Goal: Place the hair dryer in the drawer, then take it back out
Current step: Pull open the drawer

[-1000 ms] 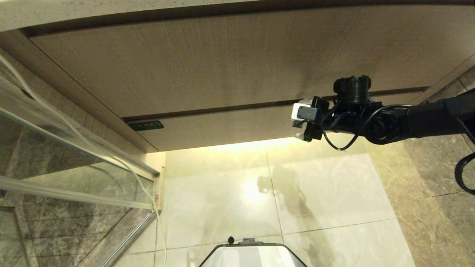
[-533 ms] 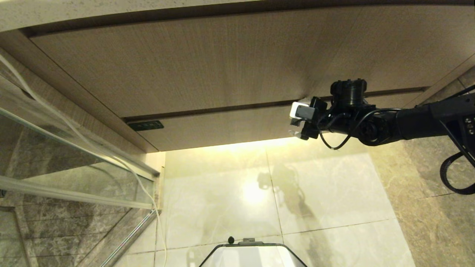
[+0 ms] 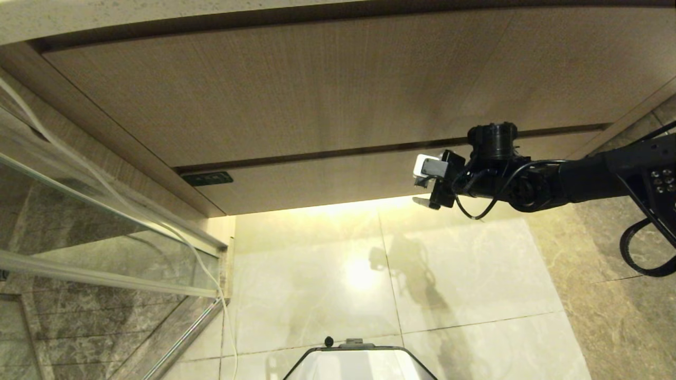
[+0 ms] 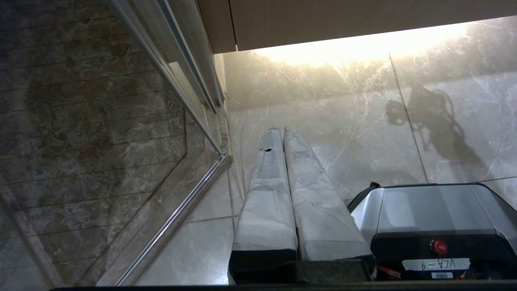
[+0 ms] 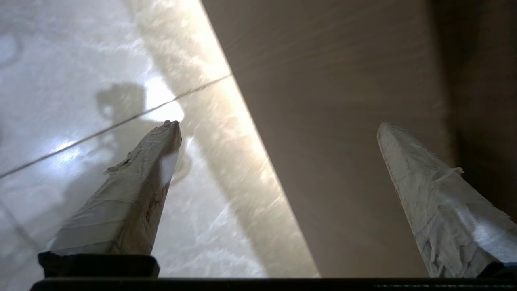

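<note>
You are bringing the right gripper [image 5: 278, 125], fingers spread wide and empty, up to the closed drawer [image 3: 327, 179] front. The hair dryer is nowhere in view. Your fingers may slip off that flush edge. The left gripper [image 4: 282, 131] is hanging parked, fingers pressed together.

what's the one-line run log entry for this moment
right gripper: open, empty, at closed drawer front | left gripper: shut, parked over floor | hair dryer: not in view
</note>
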Available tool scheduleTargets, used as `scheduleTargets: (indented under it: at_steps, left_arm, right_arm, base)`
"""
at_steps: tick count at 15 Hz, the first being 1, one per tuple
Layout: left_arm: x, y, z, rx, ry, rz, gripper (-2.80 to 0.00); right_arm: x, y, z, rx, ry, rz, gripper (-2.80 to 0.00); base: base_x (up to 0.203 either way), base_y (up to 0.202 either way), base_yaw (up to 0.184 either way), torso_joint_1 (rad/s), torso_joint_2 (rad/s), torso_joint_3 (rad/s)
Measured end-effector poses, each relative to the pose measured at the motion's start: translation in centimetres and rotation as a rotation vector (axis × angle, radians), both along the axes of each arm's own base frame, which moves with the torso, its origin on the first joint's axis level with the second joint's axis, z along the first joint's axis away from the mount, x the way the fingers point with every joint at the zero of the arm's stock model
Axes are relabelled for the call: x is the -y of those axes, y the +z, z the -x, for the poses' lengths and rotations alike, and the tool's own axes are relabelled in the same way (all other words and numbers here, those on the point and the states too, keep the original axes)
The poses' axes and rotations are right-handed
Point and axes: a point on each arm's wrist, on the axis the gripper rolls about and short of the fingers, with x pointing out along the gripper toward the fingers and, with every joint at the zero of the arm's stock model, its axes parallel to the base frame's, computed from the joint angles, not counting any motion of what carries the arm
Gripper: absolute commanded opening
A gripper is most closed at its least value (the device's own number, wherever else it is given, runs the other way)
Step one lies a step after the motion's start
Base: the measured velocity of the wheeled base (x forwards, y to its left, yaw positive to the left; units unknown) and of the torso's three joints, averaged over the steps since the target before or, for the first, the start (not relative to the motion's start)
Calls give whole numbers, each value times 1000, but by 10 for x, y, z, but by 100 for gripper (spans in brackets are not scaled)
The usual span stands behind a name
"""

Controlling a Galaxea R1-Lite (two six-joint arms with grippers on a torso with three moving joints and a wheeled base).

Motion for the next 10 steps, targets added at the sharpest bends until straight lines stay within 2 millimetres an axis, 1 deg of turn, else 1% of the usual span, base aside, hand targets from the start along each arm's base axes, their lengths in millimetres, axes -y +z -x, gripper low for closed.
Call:
scheduleTargets:
  at_steps: [4,6,8,10]
  left_arm:
    - [0,0,0,0,0,0,-280]
    - [0,0,0,0,0,0,-280]
    - [0,0,0,0,0,0,-280]
    - [0,0,0,0,0,0,-280]
  right_arm:
    - [11,-3,-1,-64,-41,-9,0]
    - [17,2,0,-53,-41,-19,0]
    - [21,5,6,-62,-33,-23,0]
    - [23,9,15,-63,25,-37,0]
  base:
    - [0,0,0,0,0,0]
    - [0,0,0,0,0,0]
    - [0,0,0,0,0,0]
    - [0,0,0,0,0,0]
